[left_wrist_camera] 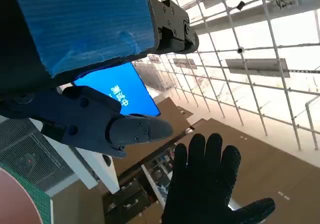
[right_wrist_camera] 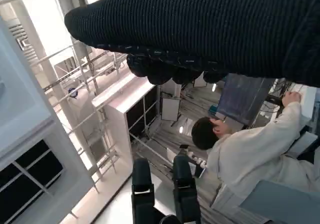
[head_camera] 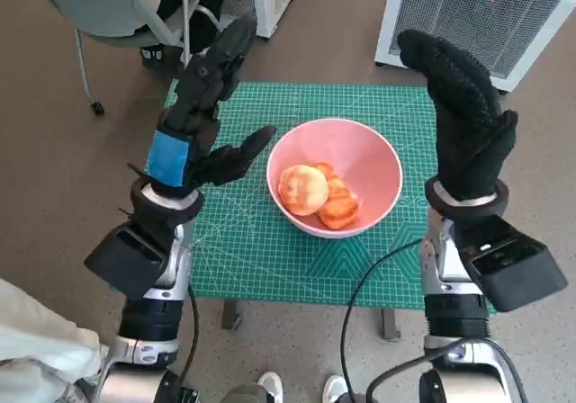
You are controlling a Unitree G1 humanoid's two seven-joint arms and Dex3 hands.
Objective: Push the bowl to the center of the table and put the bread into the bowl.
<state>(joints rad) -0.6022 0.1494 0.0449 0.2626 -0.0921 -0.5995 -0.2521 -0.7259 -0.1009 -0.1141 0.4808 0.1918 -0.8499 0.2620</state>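
Lying in bowl, bread apart from fingers.

Pink bowl; golden bread; green gridded mat.

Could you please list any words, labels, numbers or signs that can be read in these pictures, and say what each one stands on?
Blue screen in the left wrist view: a few white characters, too small and tilted to read.
Green cutting mat in the head view: printed grid lines and perhaps scale marks, too small to read.
Pink bowl, bread, left hand and right hand: no text visible.
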